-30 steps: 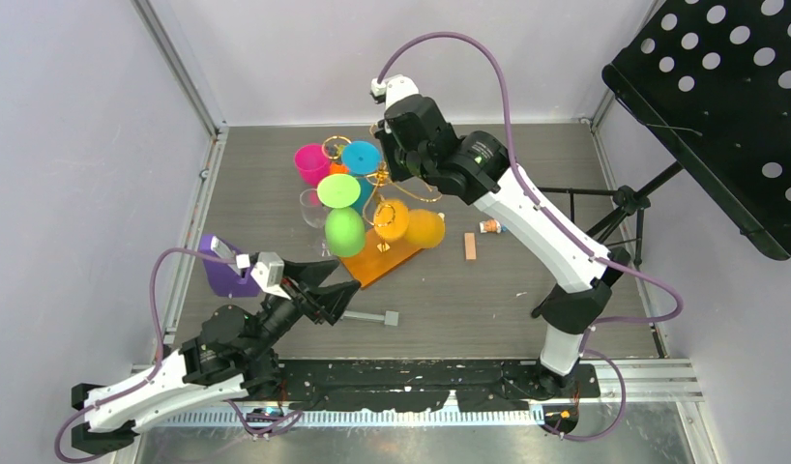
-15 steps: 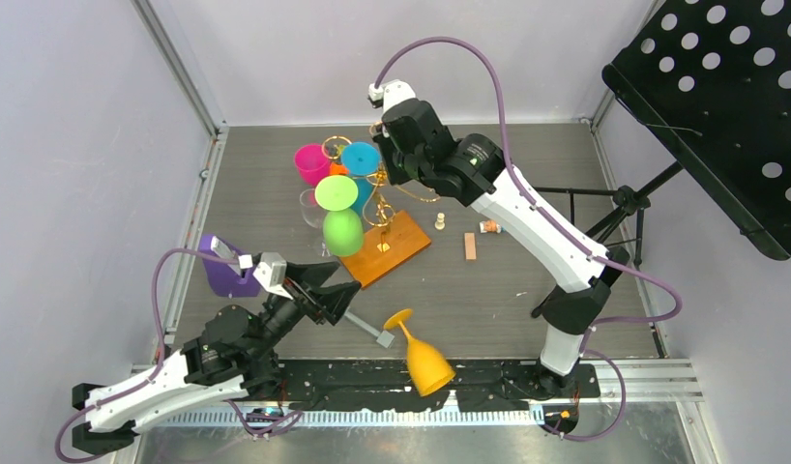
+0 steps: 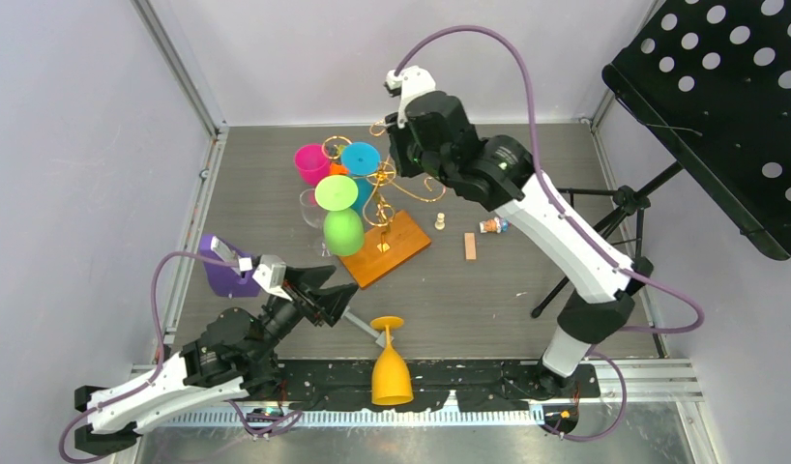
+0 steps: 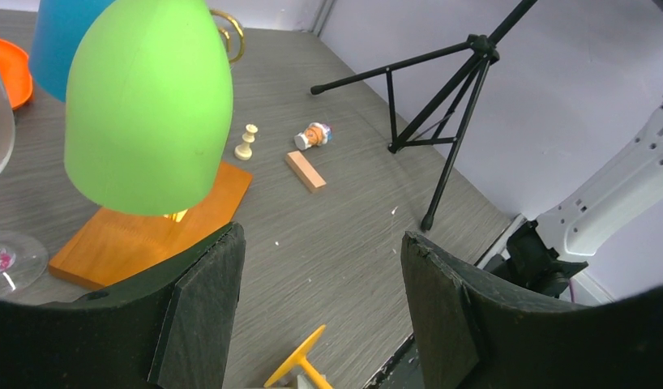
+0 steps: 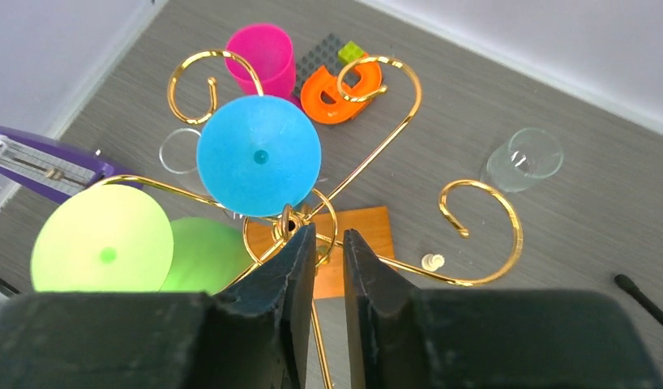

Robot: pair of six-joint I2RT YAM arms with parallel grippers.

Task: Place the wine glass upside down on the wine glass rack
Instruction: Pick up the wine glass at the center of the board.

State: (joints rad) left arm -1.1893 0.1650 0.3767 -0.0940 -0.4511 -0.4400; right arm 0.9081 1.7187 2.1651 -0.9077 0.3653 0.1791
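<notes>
Top view, glass: the orange wine glass (image 3: 391, 365) is not on the wine glass rack (image 3: 399, 247); it is at the near table edge between the arm bases, foot pointing far.
Left wrist view, hand: left gripper (image 4: 320, 267) gapes wide and holds nothing; the rack's base is far left.
Right wrist view, hand: right gripper (image 5: 329, 243) has its jaws a narrow slit apart above the rack's gold scrolls, with nothing visibly held.

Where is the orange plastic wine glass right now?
Top view: the orange plastic wine glass lies at the table's near edge, bottom centre, just right of the left gripper, well clear of the gold wire rack.
</notes>
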